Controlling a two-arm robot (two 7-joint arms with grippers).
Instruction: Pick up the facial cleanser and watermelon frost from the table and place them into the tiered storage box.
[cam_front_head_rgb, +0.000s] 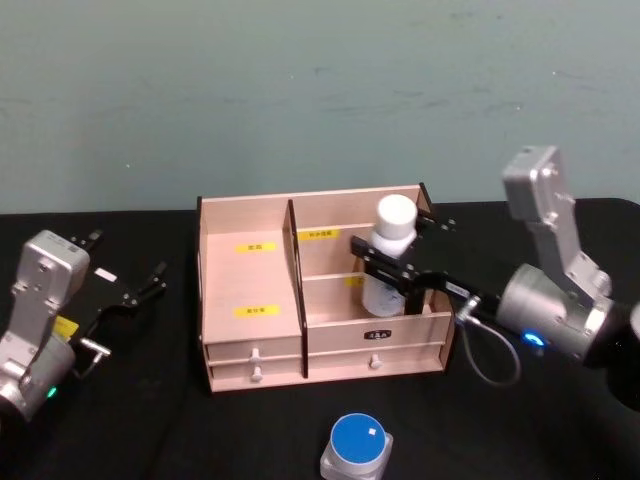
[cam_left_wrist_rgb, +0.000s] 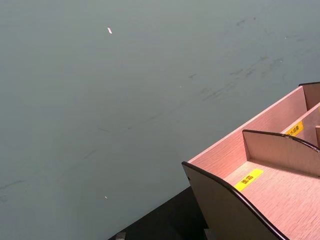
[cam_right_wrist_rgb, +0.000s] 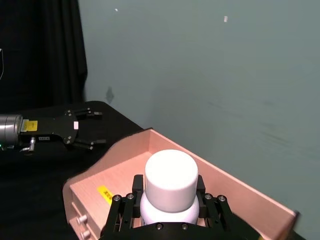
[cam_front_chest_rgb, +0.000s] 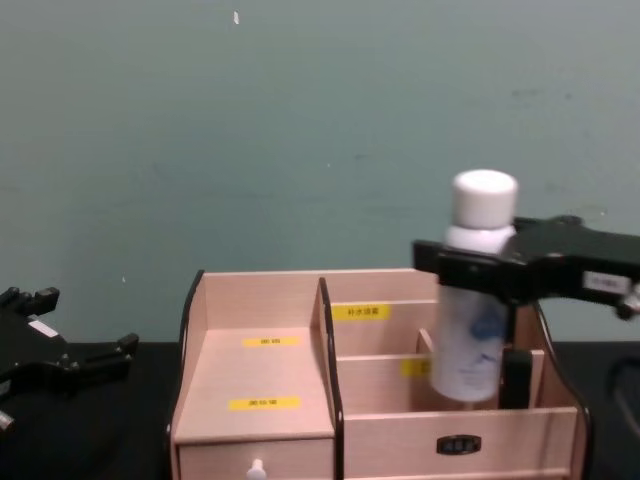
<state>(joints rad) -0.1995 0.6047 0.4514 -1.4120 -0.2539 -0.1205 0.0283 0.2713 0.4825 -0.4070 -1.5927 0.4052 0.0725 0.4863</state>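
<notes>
A white bottle with a white cap, the facial cleanser (cam_front_head_rgb: 390, 245) (cam_front_chest_rgb: 470, 340) (cam_right_wrist_rgb: 171, 175), is held upright over the right half of the tiered storage box (cam_front_head_rgb: 250, 290) (cam_front_chest_rgb: 262, 428) (cam_right_wrist_rgb: 125, 152) (cam_left_wrist_rgb: 280, 200). My right gripper (cam_front_head_rgb: 386, 272) (cam_front_chest_rgb: 478, 268) (cam_right_wrist_rgb: 167, 212) is shut on it just below the cap. The bottle's lower end shows just above the box's front wall. A small grey pack with a round blue top, probably the watermelon frost (cam_front_head_rgb: 357, 446), lies on the table in front of the box. My left gripper (cam_front_head_rgb: 125, 265) (cam_right_wrist_rgb: 95, 129) (cam_front_chest_rgb: 80, 325) hovers open left of the box, holding nothing.
The black table (cam_front_head_rgb: 150, 420) ends at a grey-green wall close behind the box. The box's left stepped compartments hold nothing. Two rows of drawers with small knobs (cam_front_head_rgb: 256, 356) face me.
</notes>
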